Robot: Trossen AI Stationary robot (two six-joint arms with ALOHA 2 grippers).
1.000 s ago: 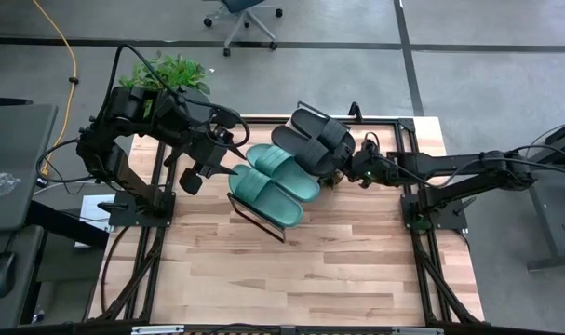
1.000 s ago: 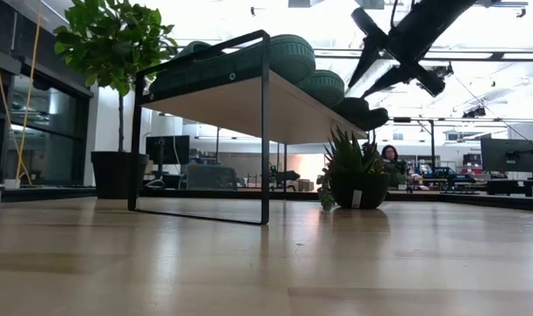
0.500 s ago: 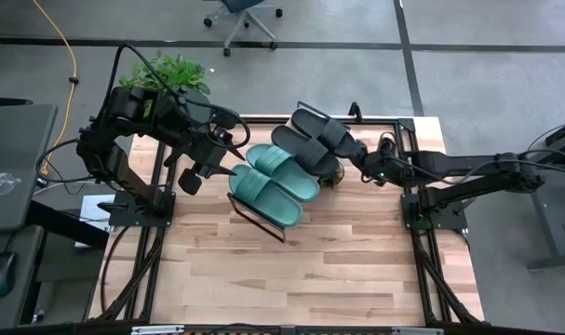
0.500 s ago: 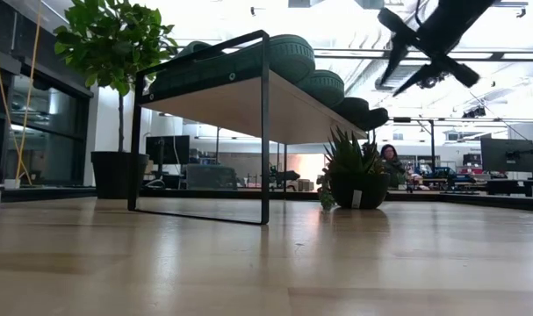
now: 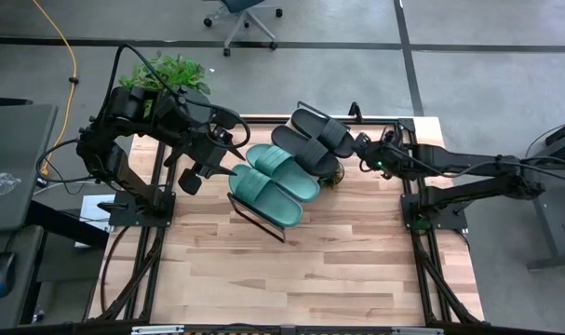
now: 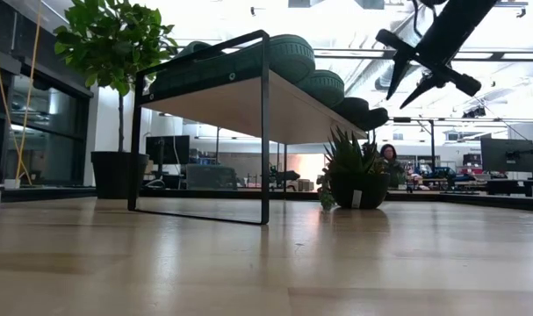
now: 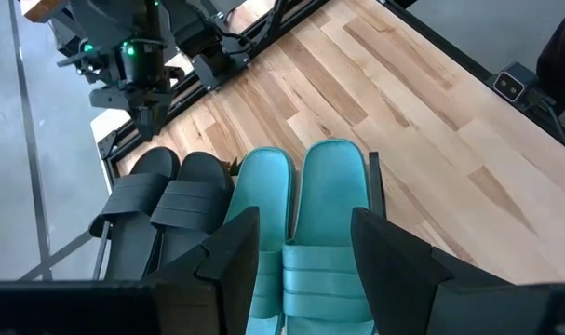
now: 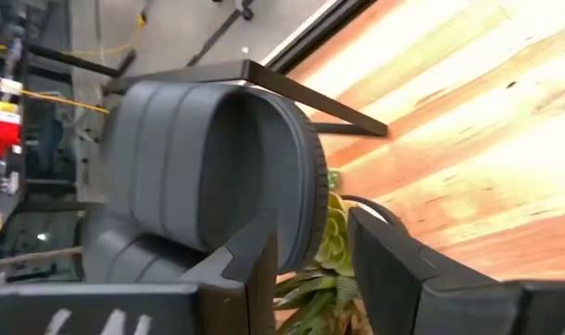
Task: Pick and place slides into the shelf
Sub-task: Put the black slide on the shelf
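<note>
Just off the shelf's right end, the right gripper is hanging above the table with its two fingers parted and nothing between them. In its wrist view the rounded end of the outer black slide is filling the space just ahead of the fingertips, apart from them. In the low view the same gripper is showing high against the ceiling lights, jaws spread, clear of the rack.

The left gripper is hovering at the shelf's opposite end, beside the teal pair. Its fingers are also standing apart and empty, looking down the length of the two teal slides.

All four slides are lying side by side on the slanted shelf near the middle of the table's far half. The teal slide nearest the table's front is resting next to the second teal slide; beyond them the inner black slide is sitting beside the outer black one. In the low view the shelf is tilting on its thin black frame, the slides lined up along its board.

A small potted plant is standing on the table close under the shelf's black-slide end. A larger plant is sitting behind the left arm, off the table's corner. A person is sitting far off in the room behind.
</note>
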